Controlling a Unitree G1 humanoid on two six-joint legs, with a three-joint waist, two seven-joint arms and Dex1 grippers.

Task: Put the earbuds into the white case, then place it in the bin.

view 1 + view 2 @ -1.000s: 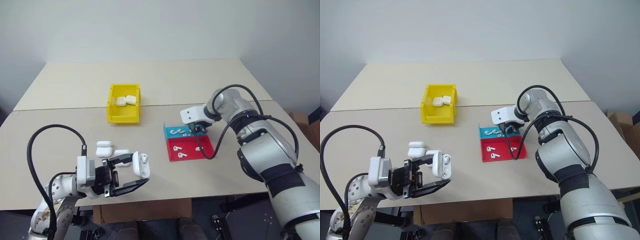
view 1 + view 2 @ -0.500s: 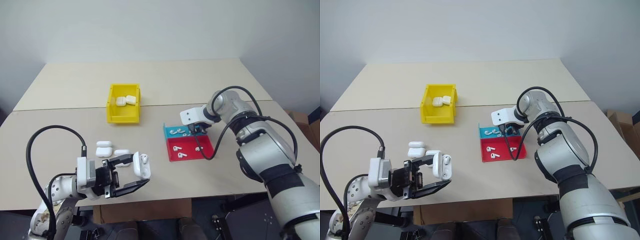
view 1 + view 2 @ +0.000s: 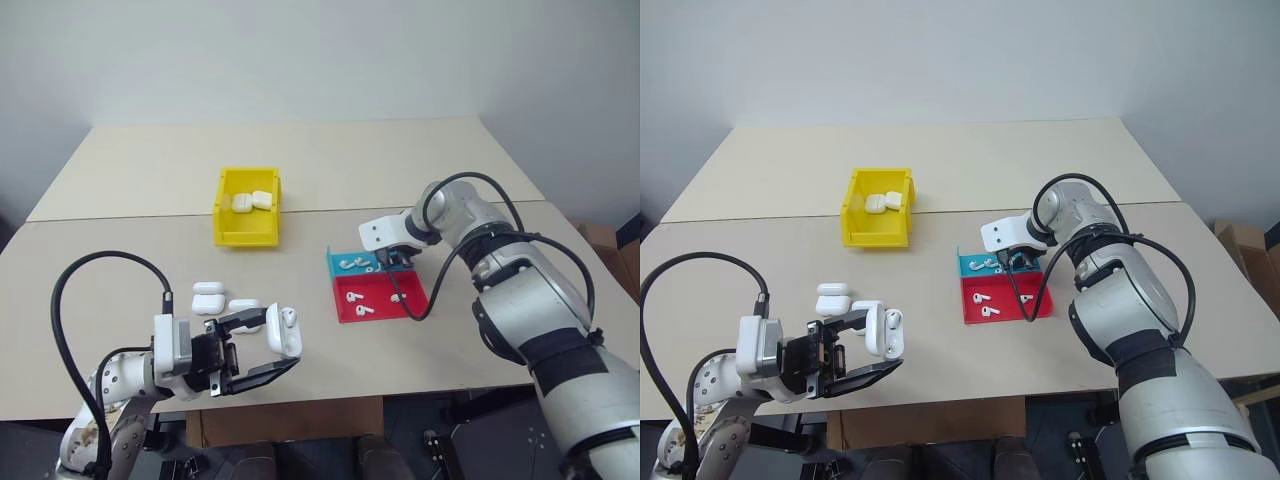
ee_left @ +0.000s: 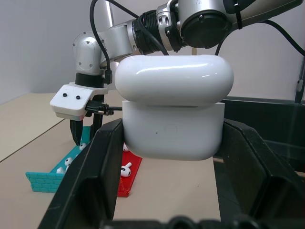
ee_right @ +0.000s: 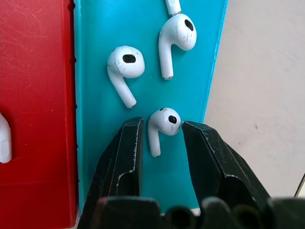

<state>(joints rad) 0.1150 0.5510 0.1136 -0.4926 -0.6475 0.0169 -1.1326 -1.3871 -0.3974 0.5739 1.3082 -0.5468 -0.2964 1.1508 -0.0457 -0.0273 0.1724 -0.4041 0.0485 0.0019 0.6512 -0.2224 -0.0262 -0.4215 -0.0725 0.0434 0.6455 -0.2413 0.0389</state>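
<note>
My left gripper (image 3: 278,345) is held above the table's front edge, shut on the white case (image 3: 283,332). In the left wrist view the case (image 4: 172,112) sits crosswise between the black fingers (image 4: 97,171) with its lid open. My right gripper (image 3: 388,262) points down into the blue tray (image 3: 340,272). There its open fingers (image 5: 128,152) straddle one earbud (image 5: 164,121) lying on the blue tray (image 5: 200,71). Two more earbuds (image 5: 125,64) lie just beyond it. The yellow bin (image 3: 247,235) stands at mid-table with two cases (image 3: 250,200) inside.
A red tray (image 3: 380,300) with several earbuds adjoins the blue one on its near side. Two loose white cases (image 3: 208,295) lie on the table near my left gripper. A seam runs across the table beneath the bin.
</note>
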